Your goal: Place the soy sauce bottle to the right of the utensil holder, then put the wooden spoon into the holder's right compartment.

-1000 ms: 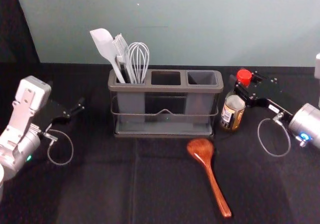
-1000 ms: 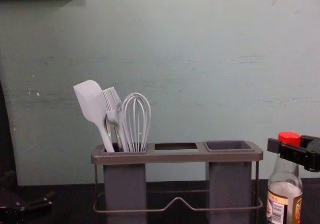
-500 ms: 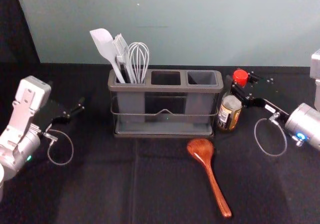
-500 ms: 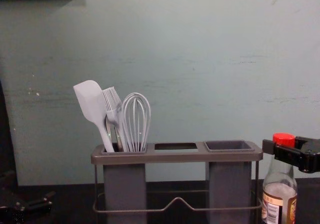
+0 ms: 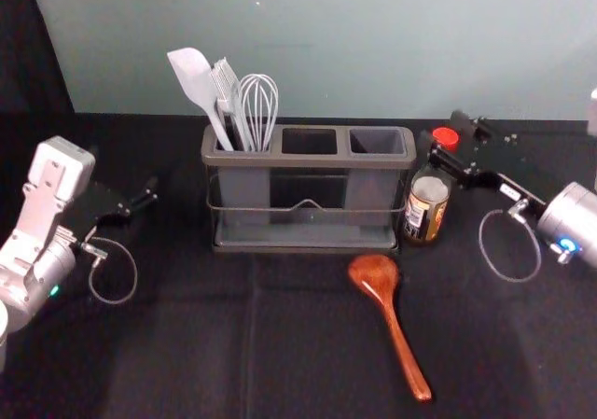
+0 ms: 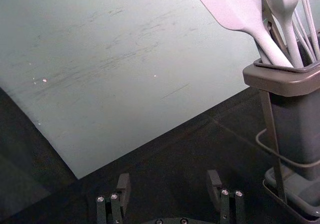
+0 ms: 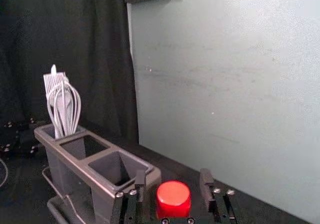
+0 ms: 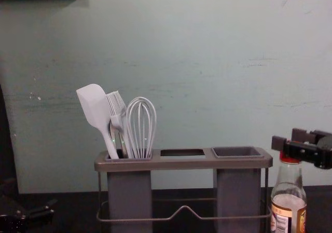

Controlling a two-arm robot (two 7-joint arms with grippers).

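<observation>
The soy sauce bottle (image 5: 429,195) stands upright on the table just right of the utensil holder (image 5: 308,160); the chest view cuts off its base. Its label (image 5: 416,212) bears a barcode and print too small to read. The right gripper (image 5: 443,132) is at the red cap, fingers spread on either side with gaps. The wooden spoon (image 5: 377,281) lies on the near side of the holder. The left gripper (image 5: 151,191) is parked at left, spread. Black cloth covers the table (image 5: 187,344); the pale wall (image 8: 207,62) is scuffed.
</observation>
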